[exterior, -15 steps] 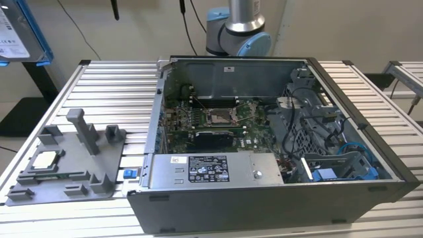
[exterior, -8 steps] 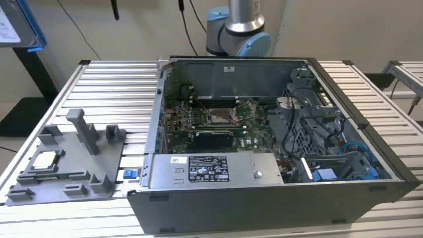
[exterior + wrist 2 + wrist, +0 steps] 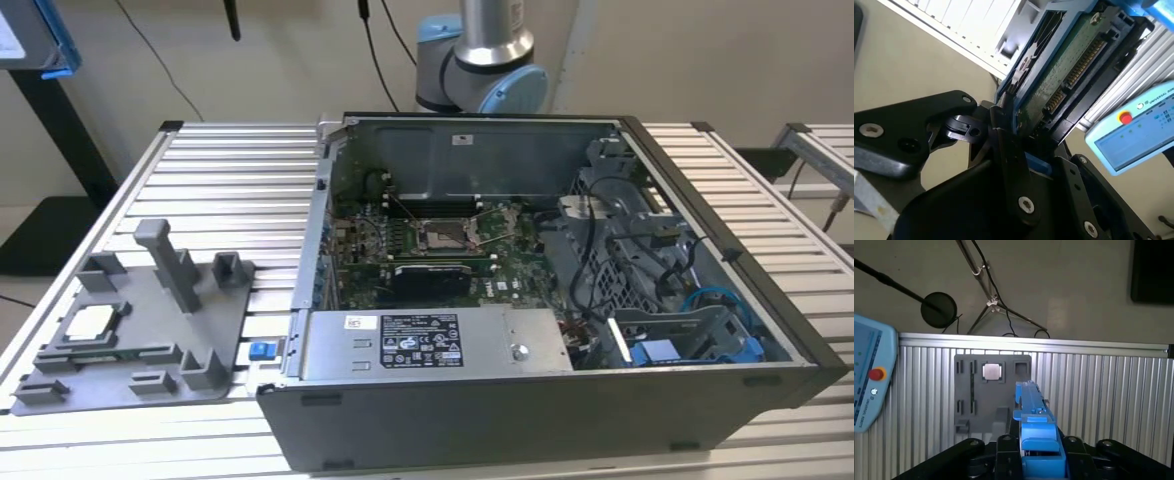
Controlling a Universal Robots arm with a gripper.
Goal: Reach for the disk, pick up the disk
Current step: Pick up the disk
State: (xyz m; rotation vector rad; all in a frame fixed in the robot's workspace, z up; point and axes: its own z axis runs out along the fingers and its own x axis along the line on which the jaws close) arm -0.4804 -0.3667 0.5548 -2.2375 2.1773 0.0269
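Observation:
My gripper is shut on the disk, with its black fingers clamped on the two flat sides. The second wrist view shows the disk's green circuit-board face and connector row, edged by the bright blue bracket. In the first wrist view the disk is edge-on, its blue bracket rising from between the fingers of the gripper. It hangs in the air well above the slatted table, over the grey fixture plate.
The open computer case stands mid-table, with a labelled metal box at its front. The grey fixture plate with a small silver chip lies on the exterior view's left. A blue teach pendant rests beside the table.

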